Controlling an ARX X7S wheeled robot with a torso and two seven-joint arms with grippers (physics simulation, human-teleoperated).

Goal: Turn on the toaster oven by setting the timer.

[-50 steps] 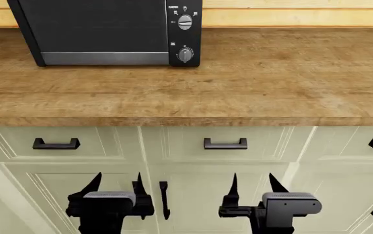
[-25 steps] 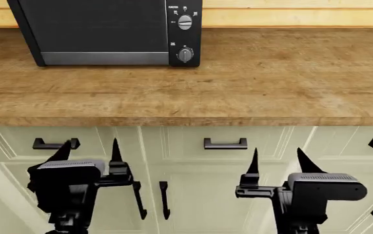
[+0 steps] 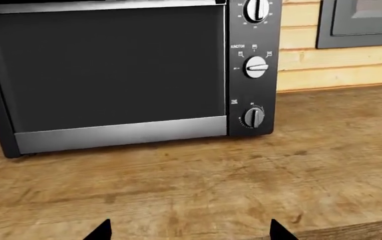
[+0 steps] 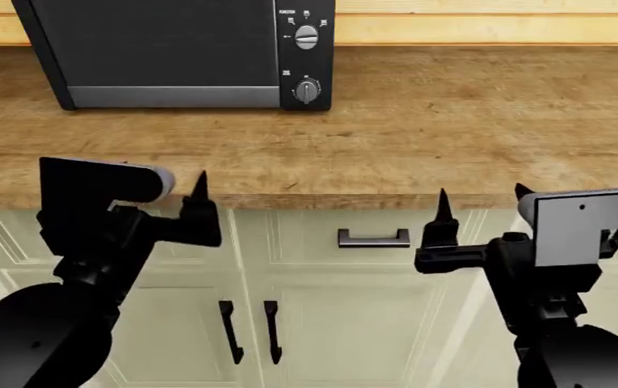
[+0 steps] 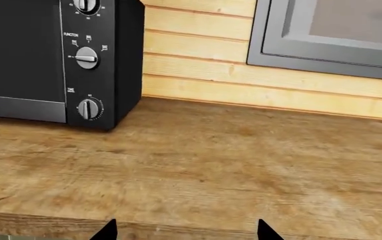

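The black toaster oven (image 4: 169, 48) stands at the back left of the wooden counter, its dark glass door shut. It also shows in the left wrist view (image 3: 111, 70) and the right wrist view (image 5: 17, 55). The timer (image 4: 306, 90) is the lowest knob on its side panel, pointer about upright, and it shows in the left wrist view (image 3: 254, 117) and the right wrist view (image 5: 88, 108). My left gripper (image 4: 157, 184) and right gripper (image 4: 482, 194) are both open and empty at the counter's front edge, well short of the oven. Their tips show in the left wrist view (image 3: 189, 230) and the right wrist view (image 5: 185, 230).
The wooden countertop (image 4: 449, 121) stretches right of the oven. The FUNCTION knob (image 4: 306, 37) sits above the timer. Cream cabinet fronts with black handles (image 4: 373, 238) lie below the counter edge. A grey-framed panel (image 5: 330, 40) hangs on the plank wall behind.
Both arms have risen from in front of the cabinet doors up to the level of the counter's front edge. Both grippers stay open. The oven and knobs have not moved.
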